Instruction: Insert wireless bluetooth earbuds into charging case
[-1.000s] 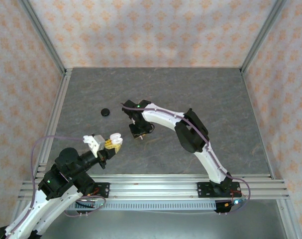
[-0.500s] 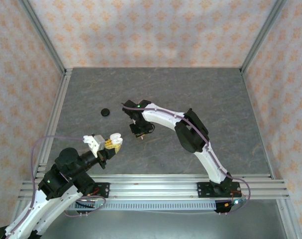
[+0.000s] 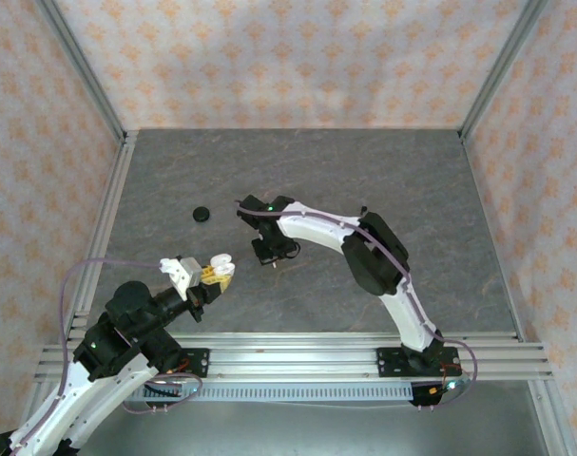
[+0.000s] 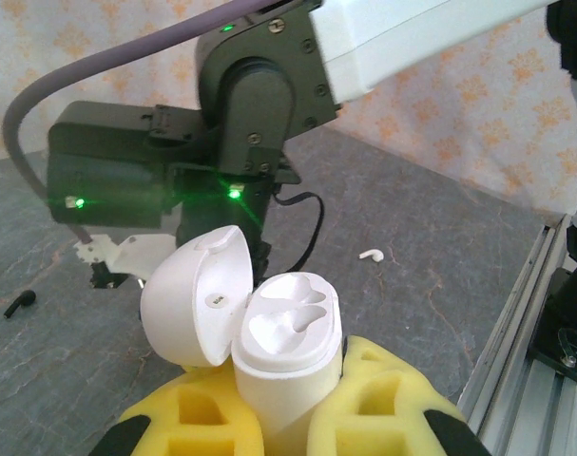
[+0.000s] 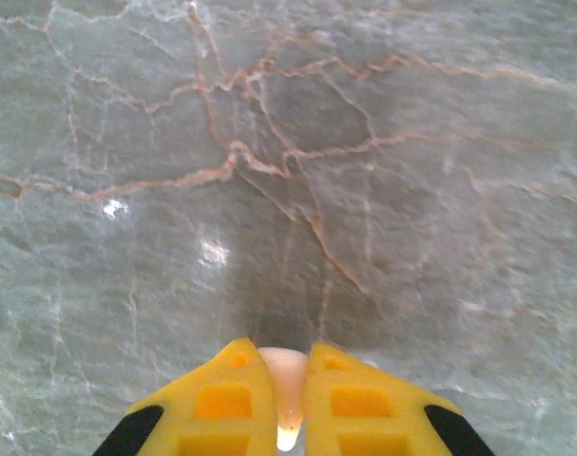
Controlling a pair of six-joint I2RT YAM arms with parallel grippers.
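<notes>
My left gripper (image 3: pixel 215 272) (image 4: pixel 293 404) is shut on a white charging case (image 4: pixel 286 347) (image 3: pixel 220 266), held upright between the yellow fingers (image 4: pixel 393 394). Its lid (image 4: pixel 195 294) is swung open to the left, and both sockets look empty. My right gripper (image 3: pixel 269 251) (image 5: pixel 288 366) points down just above the table. It is shut on a small white earbud (image 5: pixel 286 378) pinched between its yellow pads. In the left wrist view another white earbud (image 4: pixel 370 255) lies on the table to the right, and a black earbud (image 4: pixel 20 303) lies at the far left.
A small round black object (image 3: pixel 201 215) sits on the grey marbled table (image 3: pixel 412 190) left of the right gripper. Aluminium rails (image 3: pixel 298 347) run along the near edge, and patterned walls enclose the other sides. The right arm's wrist (image 4: pixel 240 114) looms behind the case.
The right arm's elbow has shifted to the right and its wrist has moved slightly. The left arm and the case have stayed put.
</notes>
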